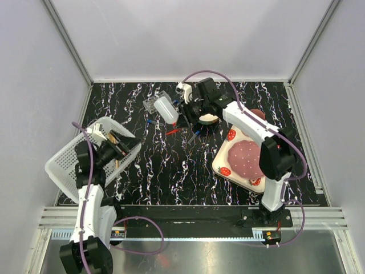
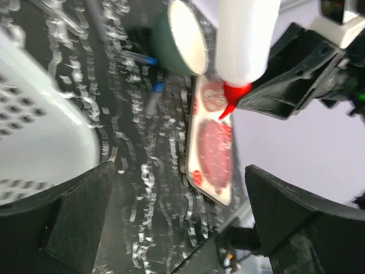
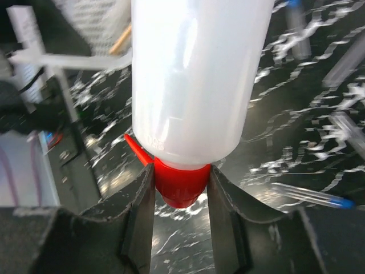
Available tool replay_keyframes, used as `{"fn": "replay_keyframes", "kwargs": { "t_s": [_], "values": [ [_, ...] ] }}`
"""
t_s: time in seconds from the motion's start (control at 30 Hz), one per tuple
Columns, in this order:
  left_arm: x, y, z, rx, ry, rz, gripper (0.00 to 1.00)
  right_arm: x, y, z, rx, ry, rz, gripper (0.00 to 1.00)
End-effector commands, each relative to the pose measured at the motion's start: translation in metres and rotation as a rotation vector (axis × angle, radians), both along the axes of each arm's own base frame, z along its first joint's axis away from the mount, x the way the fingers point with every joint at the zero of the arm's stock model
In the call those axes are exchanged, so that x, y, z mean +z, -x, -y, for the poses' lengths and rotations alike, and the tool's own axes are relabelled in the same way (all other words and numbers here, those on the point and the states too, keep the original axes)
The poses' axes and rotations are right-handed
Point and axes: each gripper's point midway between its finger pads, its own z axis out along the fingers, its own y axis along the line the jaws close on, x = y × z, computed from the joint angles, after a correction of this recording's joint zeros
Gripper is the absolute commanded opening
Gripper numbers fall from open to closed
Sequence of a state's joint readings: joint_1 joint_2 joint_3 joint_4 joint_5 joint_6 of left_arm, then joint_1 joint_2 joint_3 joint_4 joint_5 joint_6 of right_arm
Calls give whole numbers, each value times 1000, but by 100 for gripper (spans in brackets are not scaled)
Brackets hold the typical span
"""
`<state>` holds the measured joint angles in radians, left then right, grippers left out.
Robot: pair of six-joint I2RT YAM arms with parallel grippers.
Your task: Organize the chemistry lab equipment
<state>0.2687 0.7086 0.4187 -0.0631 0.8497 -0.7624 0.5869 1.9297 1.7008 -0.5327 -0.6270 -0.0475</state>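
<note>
Our right pincer has its two black fingers closed snugly on the red cap of the white squeeze bottle, one finger on each side. The bottle therefore hangs in the pincer, cap down, clear of the bench. Its body is a smooth, translucent plastic cylinder, and a thin red spout juts sideways from the cap. Below the pincer lies the bench, glossy black with white marble veins. A thin clear tube with a blue cap lies flat on it a little to one side of the fingers. The small clear plastic rack stands just beyond the bottle. The right arm reaches far forward and across toward the middle, its elbow bent above a strawberry-printed plate. Our left pincer is spread wide with nothing between its fingers. It hangs over the right edge of a white perforated plastic basket, and its arm is folded up close to its base.
</note>
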Motion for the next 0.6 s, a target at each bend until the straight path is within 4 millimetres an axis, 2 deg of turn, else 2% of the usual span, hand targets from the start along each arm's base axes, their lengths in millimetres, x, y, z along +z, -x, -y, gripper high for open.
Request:
{"fn": "replay_keyframes", "kwargs": {
  "t_s": [0.0,0.03,0.07,0.13,0.23,0.57],
  "values": [
    [84,20,38,-162,141,319,99,46,60,-9,275,-211,37,20],
    [87,17,40,-140,139,332,99,49,66,-11,295,-232,36,20],
    [93,23,54,-182,145,346,99,48,74,-10,319,-249,19,20],
    [100,24,68,-196,155,362,99,56,84,-13,355,-274,29,21],
    [106,19,78,-172,169,367,99,61,94,-14,385,-293,28,21],
    [101,-7,85,-65,148,299,99,70,118,-11,445,-341,26,22]
  ]
}}
